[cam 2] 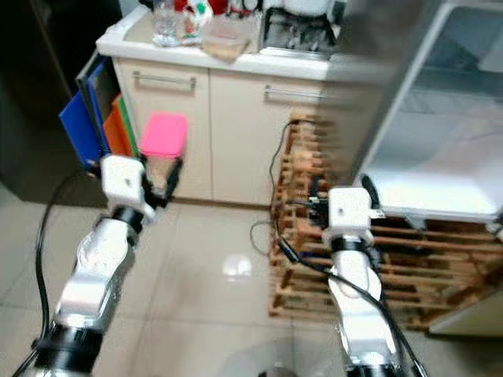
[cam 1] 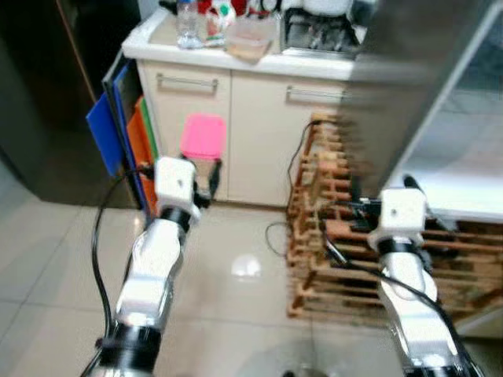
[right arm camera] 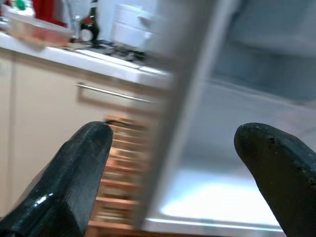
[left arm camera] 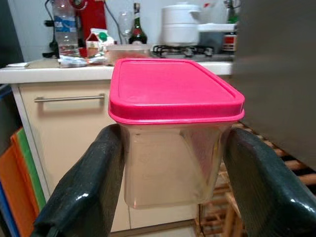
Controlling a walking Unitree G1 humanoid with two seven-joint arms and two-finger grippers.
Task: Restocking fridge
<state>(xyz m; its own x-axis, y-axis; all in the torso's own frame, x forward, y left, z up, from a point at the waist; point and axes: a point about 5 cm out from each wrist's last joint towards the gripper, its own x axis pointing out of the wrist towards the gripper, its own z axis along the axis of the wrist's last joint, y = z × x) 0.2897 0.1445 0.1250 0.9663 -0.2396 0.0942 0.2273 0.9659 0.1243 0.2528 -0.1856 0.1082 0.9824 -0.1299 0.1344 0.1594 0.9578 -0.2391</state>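
**Carrying the tub to the fridge**

The left end effector (left arm camera: 170,163) is clamping a clear tub (left arm camera: 173,158) with a pink lid (left arm camera: 173,89), holding it up before the table's cabinet (cam 1: 196,126). The right end effector (right arm camera: 177,168) is hanging wide open and empty beside the open fridge (cam 2: 440,157). This looks like the carrying step; next the robot needs to be turning right and setting the tub on a shelf (cam 2: 432,192).

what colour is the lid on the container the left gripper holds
Bright pink lid, on a clear container; clearest in the left wrist view.

A home kitchen: cream cabinets (cam 1: 236,133), cluttered worktop (cam 1: 236,55), gas hob (left arm camera: 185,49), open fridge (cam 2: 440,157), tiled floor (cam 1: 236,298)
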